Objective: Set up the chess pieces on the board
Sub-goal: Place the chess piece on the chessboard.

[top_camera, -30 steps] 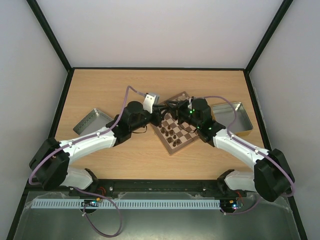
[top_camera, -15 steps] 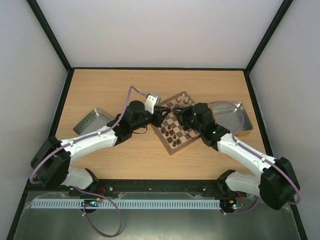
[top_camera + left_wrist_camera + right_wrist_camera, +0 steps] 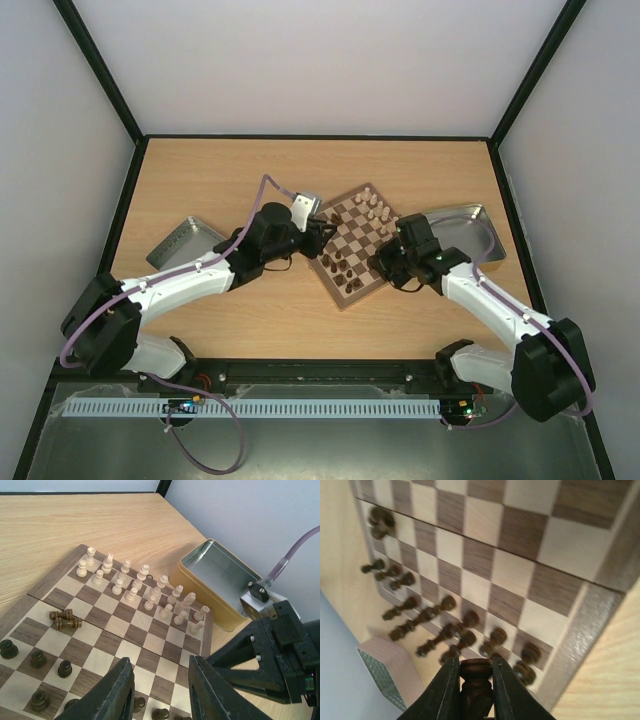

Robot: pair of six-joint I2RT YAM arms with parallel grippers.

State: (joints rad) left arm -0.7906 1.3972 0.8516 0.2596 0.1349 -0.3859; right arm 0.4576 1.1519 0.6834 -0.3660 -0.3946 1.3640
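The board (image 3: 352, 240) lies turned like a diamond at mid-table. Cream chess pieces (image 3: 370, 208) stand in two rows along its far right side (image 3: 150, 592). Dark pieces (image 3: 340, 270) stand along the near left side (image 3: 427, 614), and two dark ones lie toppled (image 3: 66, 620) on the squares. My left gripper (image 3: 318, 232) hovers over the board's left part, open, with bare squares between its fingers (image 3: 116, 690). My right gripper (image 3: 385, 262) is at the board's right edge, shut on a dark brown piece (image 3: 476, 685) held upright.
A grey metal tin (image 3: 185, 240) sits left of the board, also visible (image 3: 380, 675) past the dark rows. A gold-rimmed tin (image 3: 462, 232) stands open right of the board (image 3: 215, 582). The right arm's black wrist (image 3: 272, 650) is close beside my left fingers.
My right gripper has drawn back from the far middle of the board to its right edge. The left gripper stayed near the left corner and its jaws widened a little.
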